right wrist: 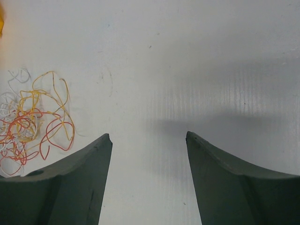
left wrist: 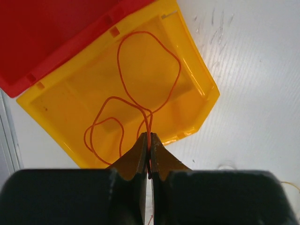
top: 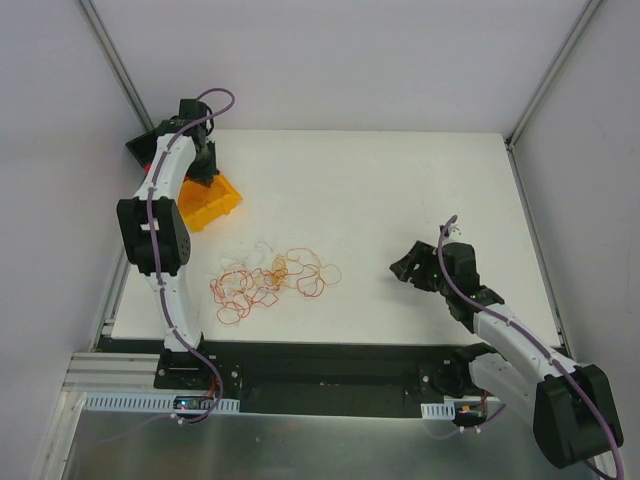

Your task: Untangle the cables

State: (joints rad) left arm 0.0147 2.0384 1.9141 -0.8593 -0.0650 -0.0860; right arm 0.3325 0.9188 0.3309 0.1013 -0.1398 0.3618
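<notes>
A tangle of thin orange, red, yellow and white cables (top: 270, 280) lies on the white table; it also shows at the left of the right wrist view (right wrist: 33, 117). My left gripper (left wrist: 149, 137) is shut on an orange cable (left wrist: 150, 70) whose loops hang into the yellow bin (left wrist: 197, 70). In the top view the left gripper (top: 203, 165) sits over that bin (top: 222, 205). My right gripper (right wrist: 149, 137) is open and empty above bare table, right of the tangle; it shows in the top view (top: 408, 268) too.
A red bin (left wrist: 47, 37) sits against the yellow one at the table's far left corner. The white table (top: 400, 200) is bounded by grey walls at the back and sides. Purple arm cables run along both arms.
</notes>
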